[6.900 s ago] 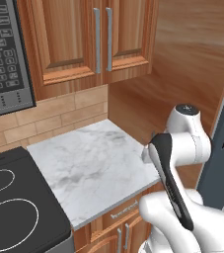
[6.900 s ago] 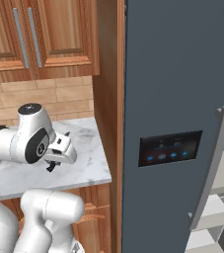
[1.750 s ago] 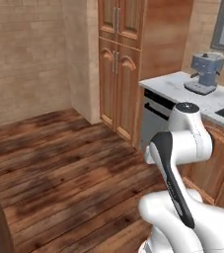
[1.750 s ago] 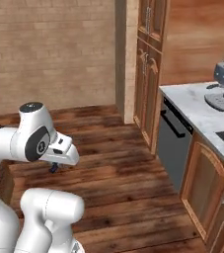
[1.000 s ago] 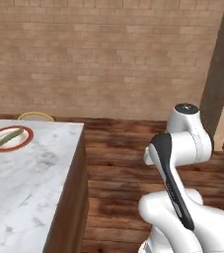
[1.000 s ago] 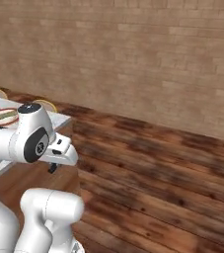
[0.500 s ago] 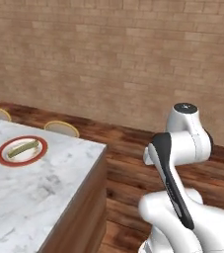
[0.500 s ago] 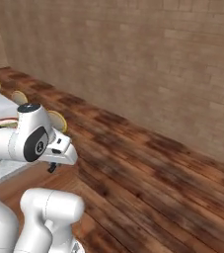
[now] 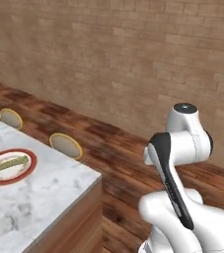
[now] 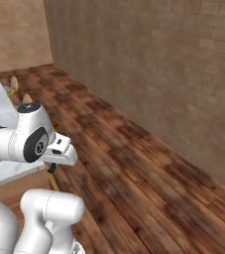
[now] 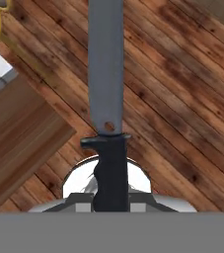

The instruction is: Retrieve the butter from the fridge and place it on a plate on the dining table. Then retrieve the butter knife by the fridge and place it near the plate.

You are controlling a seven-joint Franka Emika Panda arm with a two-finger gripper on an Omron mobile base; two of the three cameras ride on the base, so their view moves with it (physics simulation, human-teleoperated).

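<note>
Close under the hand camera, the gripper is clamped on the black handle of the butter knife, whose grey blade reaches out over the plank floor. Beside it in that view sits a wooden corner of the dining table with a sliver of marble top. From the left base view, the marble slab fills the lower left, and on it, towards the left edge, lies the plate with the butter resting across its cream centre. Two round yellow-framed stools stand just beyond the table's far edge. Dark wooden boards run back from there to a tan brick wall.
</note>
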